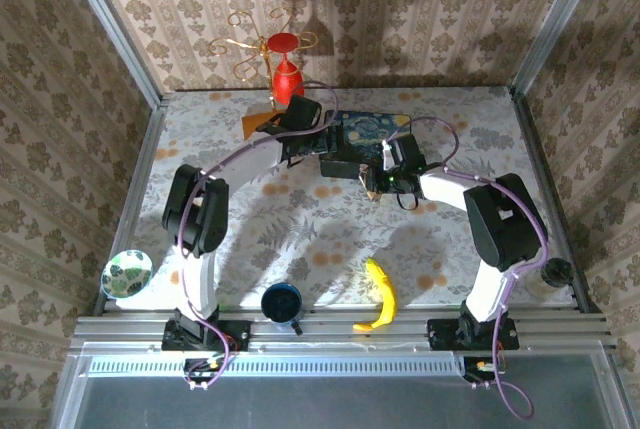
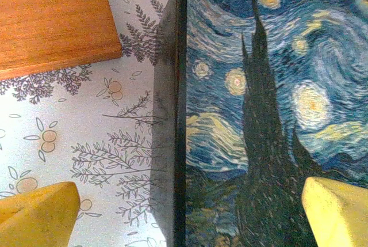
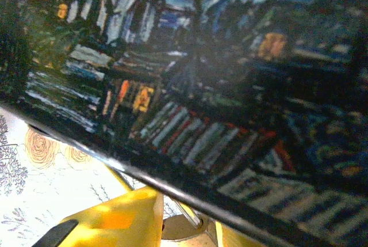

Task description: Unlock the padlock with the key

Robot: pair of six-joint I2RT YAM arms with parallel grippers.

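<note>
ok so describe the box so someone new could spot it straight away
Start at the flowery table and look to its far side, in front of the red vase. The box lies flat there, just right of an orange wooden board. It is the only thing with a dark blue swirling night-sky painting and yellow stars on its top.

The padlock [image 3: 183, 231] peeks out from under the dark lower edge of the blue painted box [image 3: 230, 86] (only a brass-coloured bit of body and a thin silvery shackle [image 3: 187, 213] show).
</note>
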